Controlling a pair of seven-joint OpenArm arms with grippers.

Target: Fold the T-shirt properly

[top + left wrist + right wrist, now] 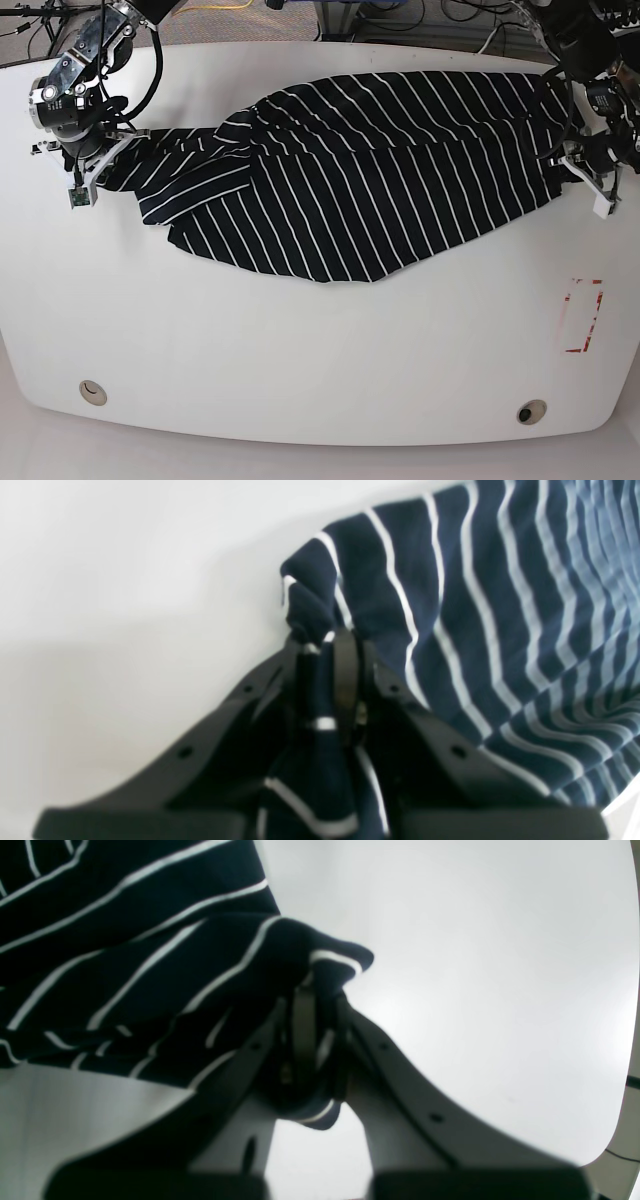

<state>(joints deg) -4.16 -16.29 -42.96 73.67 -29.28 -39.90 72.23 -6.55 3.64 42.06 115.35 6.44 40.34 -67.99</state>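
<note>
Left wrist view: left fingers (330,645) clenched on a bunched T-shirt (480,630) corner; right fingers (320,1005) likewise pinch the opposite end. Bare white desk (300,380) lies beyond both edges. Dark, white-striped cloth spreads rumpled across the desk's far half.

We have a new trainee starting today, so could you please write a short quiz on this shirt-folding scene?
1. True or false: both end effectors grip the T-shirt.
2. The red marking on the table lies: A) under the T-shirt, B) apart from it, near the left end effector.
3. What pattern does the T-shirt have?

Key: 1 true, the right end effector too; 2 B; 3 thin white stripes on dark cloth.
</note>
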